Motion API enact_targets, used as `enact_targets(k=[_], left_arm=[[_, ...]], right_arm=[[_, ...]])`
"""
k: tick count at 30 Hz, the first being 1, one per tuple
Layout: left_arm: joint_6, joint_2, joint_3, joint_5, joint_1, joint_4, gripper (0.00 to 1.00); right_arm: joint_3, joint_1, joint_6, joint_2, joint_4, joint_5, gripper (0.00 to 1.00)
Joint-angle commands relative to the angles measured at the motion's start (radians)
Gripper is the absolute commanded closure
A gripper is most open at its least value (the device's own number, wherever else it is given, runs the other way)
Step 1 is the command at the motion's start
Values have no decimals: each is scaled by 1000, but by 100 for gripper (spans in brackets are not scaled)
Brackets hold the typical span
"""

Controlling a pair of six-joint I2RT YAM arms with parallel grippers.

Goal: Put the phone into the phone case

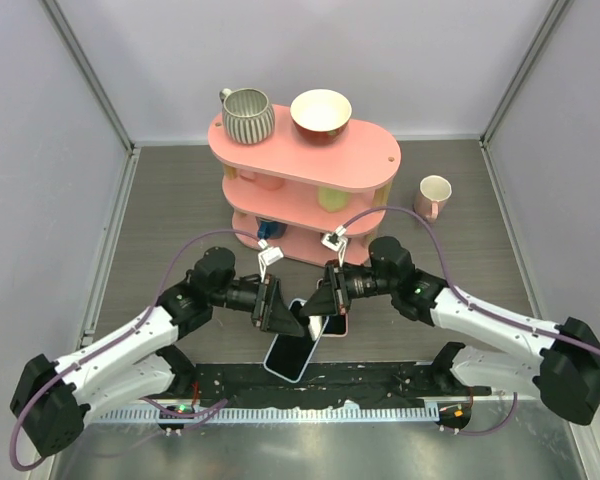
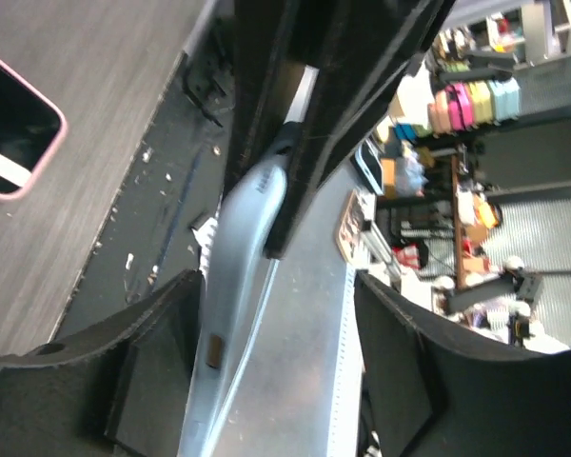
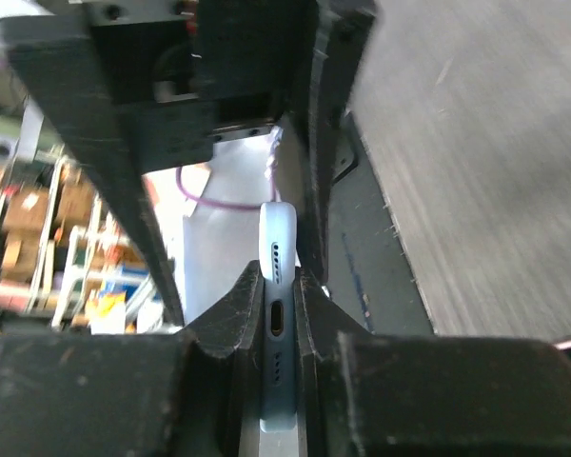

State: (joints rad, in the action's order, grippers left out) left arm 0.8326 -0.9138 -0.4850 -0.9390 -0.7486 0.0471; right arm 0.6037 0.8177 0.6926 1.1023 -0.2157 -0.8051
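The phone [image 1: 290, 355] is pale blue with a dark screen and hangs tilted over the table's near edge. My right gripper [image 1: 318, 305] is shut on its upper end. In the right wrist view the jaws [image 3: 278, 276] pinch the phone's port edge [image 3: 277, 319]. My left gripper [image 1: 278, 312] is open beside it. In the left wrist view the phone's side [image 2: 247, 238] runs close along one finger [image 2: 124, 381], with a wide gap to the other. The pink phone case [image 1: 338, 326] lies flat on the table under the right gripper and shows again [image 2: 14, 133] at the left wrist view's left edge.
A pink three-tier shelf [image 1: 380, 160] stands at the back, carrying a striped mug [image 1: 247, 115] and a bowl [image 1: 321, 112]. A small cup [image 1: 434, 193] sits on the table to its right. A black strip [image 1: 380, 385] and a metal ledge run along the near edge.
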Motion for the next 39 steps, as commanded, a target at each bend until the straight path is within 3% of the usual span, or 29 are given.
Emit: enact_targets(k=[1,5,9,17,22,28,32,39], left_arm=[[-86,79,-99,190,32,-153,30],[-34,105,-81,241,138,-153,25],[152,164,19,175,268,17,23],[446,463,178,529,275,31,22],[499,587,281,546,273,56,22],[534,609,338,565,270,143,20],[510,522,329,551,267,181,21],[467,348,326,537,210,324,27]], right_arm=[[-27,1,85,-126,-1,278,99],[-157,0,272,-263,-126,438,99],[-298,3,405,-462,-174,621,99],[-476,5,581,-703,-290,955,99],[-461,6,596,-707,-318,1004,99],[-472,8,630,-595,-447,1011,99],[-505,18,663,-529,-569,1011,99],[-521,35,653,-486,-629,1008,99]])
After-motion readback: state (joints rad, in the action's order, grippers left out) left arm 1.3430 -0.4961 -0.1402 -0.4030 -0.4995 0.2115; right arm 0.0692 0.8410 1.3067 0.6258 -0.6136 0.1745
